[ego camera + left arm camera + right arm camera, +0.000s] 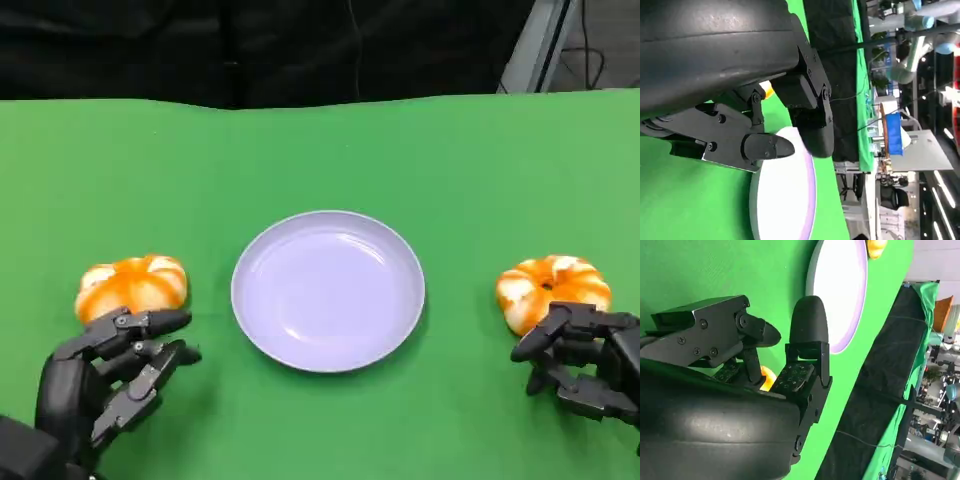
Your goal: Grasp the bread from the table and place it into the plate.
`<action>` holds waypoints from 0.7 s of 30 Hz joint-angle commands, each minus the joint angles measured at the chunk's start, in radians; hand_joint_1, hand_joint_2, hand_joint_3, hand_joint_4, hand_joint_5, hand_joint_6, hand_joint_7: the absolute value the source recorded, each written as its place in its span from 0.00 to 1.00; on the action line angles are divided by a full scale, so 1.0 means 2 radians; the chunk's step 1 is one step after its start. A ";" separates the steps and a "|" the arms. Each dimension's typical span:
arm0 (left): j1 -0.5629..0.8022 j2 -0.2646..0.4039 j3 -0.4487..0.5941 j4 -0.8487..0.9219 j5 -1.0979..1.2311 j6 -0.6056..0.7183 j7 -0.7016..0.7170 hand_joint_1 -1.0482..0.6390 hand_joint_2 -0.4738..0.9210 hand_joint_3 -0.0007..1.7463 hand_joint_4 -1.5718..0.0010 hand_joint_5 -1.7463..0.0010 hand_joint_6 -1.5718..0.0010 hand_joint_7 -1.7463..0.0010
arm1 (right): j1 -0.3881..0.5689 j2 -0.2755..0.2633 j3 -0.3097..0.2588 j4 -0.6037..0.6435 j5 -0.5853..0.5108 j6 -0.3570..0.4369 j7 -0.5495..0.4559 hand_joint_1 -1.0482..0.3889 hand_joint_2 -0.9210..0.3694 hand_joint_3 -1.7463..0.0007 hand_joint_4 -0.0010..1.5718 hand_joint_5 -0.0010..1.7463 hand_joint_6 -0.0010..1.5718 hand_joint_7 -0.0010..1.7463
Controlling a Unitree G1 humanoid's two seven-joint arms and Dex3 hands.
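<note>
Both unclenched: left robot hand (110, 375) and right robot hand (585, 360) hover just in front of the breads (133, 285).

My table (320, 140) wears a green cloth. At its far edge hangs a black curtain (260, 50), a grey stand (535, 45) far right.

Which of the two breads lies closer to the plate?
The bread by the right hand: this right bread has a narrower green gap to the plate than the right bread.
</note>
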 commanded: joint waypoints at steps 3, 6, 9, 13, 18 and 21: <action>-0.001 0.009 0.003 0.009 -0.004 -0.011 -0.009 0.47 1.00 0.08 0.34 0.95 0.37 0.99 | -0.003 -0.012 -0.004 0.002 0.005 0.003 0.002 0.81 0.11 0.59 0.58 0.79 0.61 0.56; -0.002 0.009 0.003 0.010 -0.004 -0.012 -0.010 0.47 1.00 0.08 0.34 0.95 0.37 0.99 | -0.003 -0.012 -0.004 0.002 0.005 0.003 0.002 0.81 0.11 0.59 0.58 0.79 0.61 0.56; -0.002 0.009 0.003 0.010 -0.004 -0.012 -0.010 0.47 1.00 0.08 0.34 0.95 0.37 0.99 | -0.003 -0.012 -0.004 0.002 0.005 0.003 0.002 0.81 0.11 0.59 0.58 0.79 0.61 0.56; -0.002 0.009 0.003 0.010 -0.004 -0.012 -0.010 0.47 1.00 0.08 0.33 0.96 0.37 0.99 | -0.003 -0.012 -0.004 0.002 0.005 0.003 0.002 0.81 0.11 0.59 0.58 0.79 0.61 0.56; -0.002 0.009 0.003 0.011 -0.004 -0.012 -0.010 0.47 1.00 0.08 0.33 0.96 0.37 0.99 | -0.003 -0.012 -0.004 0.002 0.005 0.003 0.002 0.81 0.11 0.59 0.58 0.79 0.61 0.55; -0.002 0.009 0.003 0.011 -0.004 -0.012 -0.010 0.47 1.00 0.08 0.33 0.97 0.37 0.99 | -0.003 -0.012 -0.004 0.002 0.005 0.003 0.002 0.81 0.11 0.59 0.58 0.79 0.61 0.55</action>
